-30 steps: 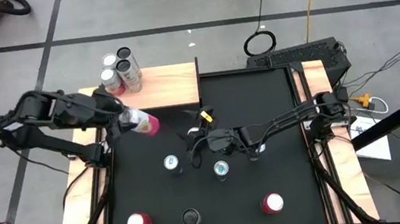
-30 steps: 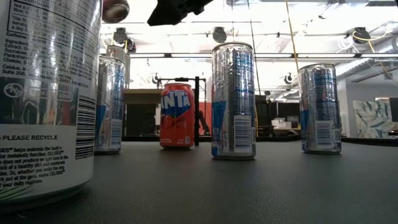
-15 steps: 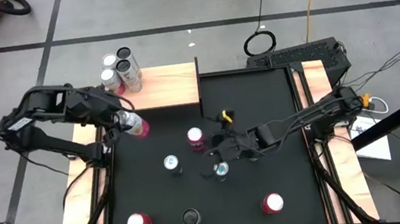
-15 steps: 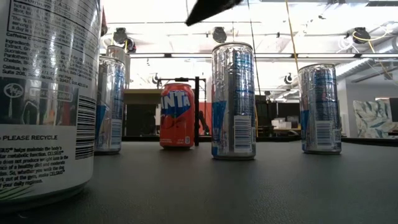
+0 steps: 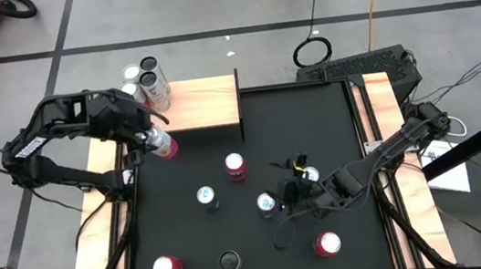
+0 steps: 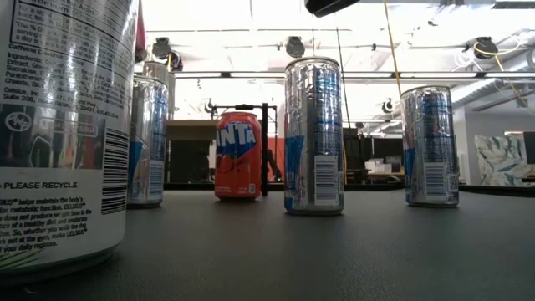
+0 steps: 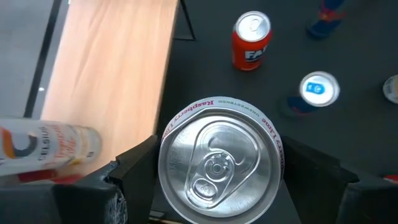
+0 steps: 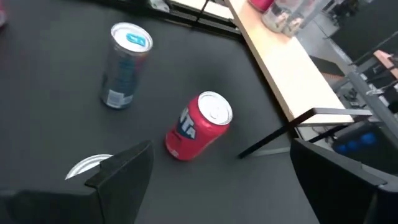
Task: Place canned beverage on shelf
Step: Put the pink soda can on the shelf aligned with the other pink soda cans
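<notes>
Left gripper clenched on pink can beside shelf.
Right gripper hovered released near 2 blue-topped cans.

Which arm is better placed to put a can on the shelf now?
The left. Its gripper already holds a pink can beside the shelf; the right gripper is open, far away.

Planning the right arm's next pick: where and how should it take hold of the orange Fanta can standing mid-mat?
Grip the Fanta can across its round side wall, about mid-height, coming in from the right gripper's side. It stands upright with its lid up and bare mat around it, so the fingers can straddle it; the nearest blue-topped can stands apart. The left gripper is busy with the pink-rimmed can.
</notes>
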You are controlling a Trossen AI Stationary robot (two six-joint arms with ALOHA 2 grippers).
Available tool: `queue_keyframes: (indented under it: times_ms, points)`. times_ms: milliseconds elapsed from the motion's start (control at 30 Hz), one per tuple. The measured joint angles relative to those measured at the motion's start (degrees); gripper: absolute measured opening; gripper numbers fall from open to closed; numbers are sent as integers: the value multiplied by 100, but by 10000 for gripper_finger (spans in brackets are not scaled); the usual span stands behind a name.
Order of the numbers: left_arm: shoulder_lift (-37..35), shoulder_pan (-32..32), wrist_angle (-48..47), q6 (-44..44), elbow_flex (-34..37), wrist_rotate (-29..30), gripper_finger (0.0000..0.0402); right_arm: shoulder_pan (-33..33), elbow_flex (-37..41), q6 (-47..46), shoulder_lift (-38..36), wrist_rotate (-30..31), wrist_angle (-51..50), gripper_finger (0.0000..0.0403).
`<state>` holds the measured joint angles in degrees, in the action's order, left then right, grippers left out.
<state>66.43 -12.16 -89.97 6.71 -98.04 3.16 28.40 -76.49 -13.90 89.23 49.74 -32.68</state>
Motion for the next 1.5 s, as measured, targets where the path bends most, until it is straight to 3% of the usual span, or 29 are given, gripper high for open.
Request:
queue_keyframes:
  times_ms: [167, 467, 767, 1100, 1300, 1500]
  points:
    - [0, -433, -3, 338, 0, -40, 285, 181, 286, 24, 4, 17, 559, 357]
    - [-44, -898, -7, 691, 0, 81, 285, 243, 327, 433, 2, -15, 632, 357]
    - [-153, -962, -7, 43, 11, 566, 285, 283, 293, 1187, -253, -30, 596, 357]
    - [-1279, -828, -16, -678, 705, 356, 285, 632, 288, 1175, -1098, -199, -190, 357]
    - [-1485, -833, -20, 106, 1086, 909, 285, 722, 294, 1162, -1196, -202, -274, 357]
    - [-1163, -835, -3, 689, 1414, 1275, 285, 723, 696, 1285, -1193, -356, 212, 357]
